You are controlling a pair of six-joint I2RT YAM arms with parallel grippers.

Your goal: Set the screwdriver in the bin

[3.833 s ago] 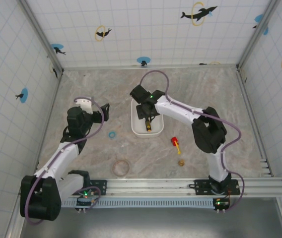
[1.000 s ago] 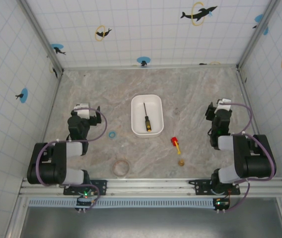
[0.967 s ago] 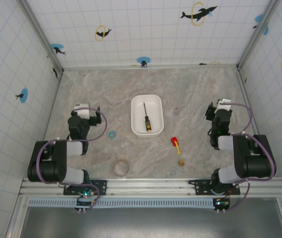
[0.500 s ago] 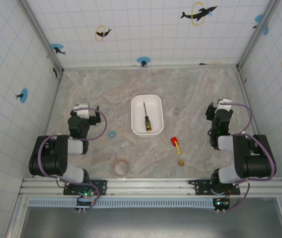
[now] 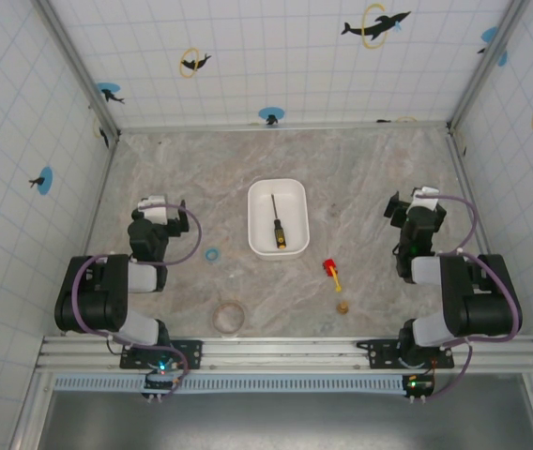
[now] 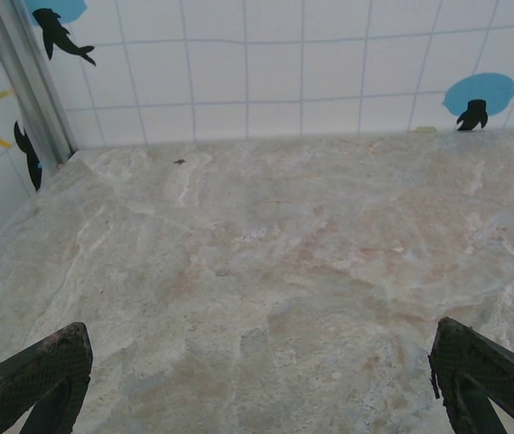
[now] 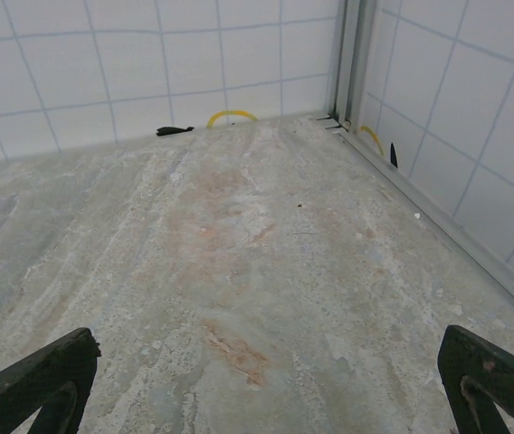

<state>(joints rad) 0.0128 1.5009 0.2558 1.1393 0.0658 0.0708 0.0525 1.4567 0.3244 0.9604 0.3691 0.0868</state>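
Observation:
The white bin [image 5: 257, 231] sits mid-table in the top view. Inside it lies the slim screwdriver [image 5: 277, 221], dark shaft toward the far wall, black-and-yellow handle at the near end. My left gripper [image 5: 160, 202] is folded back at the left side, far from the bin. My right gripper [image 5: 417, 197] is folded back at the right side. In the left wrist view the fingertips [image 6: 40, 375] stand wide apart over bare table. The right wrist view likewise has fingertips [image 7: 490, 375] spread wide with nothing between them.
A stubby red-and-yellow tool [image 5: 331, 272] lies right of the bin's near corner, with a small brass piece [image 5: 342, 307] nearer the rail. A clear round ring [image 5: 229, 317] and a small blue ring [image 5: 211, 254] lie left of the bin. Tiled walls [image 5: 248, 56] enclose the table.
The right arm, which was reaching over the bin with the screwdriver, has pulled back to its folded pose. The left arm has folded back too. The screwdriver stays in the bin.

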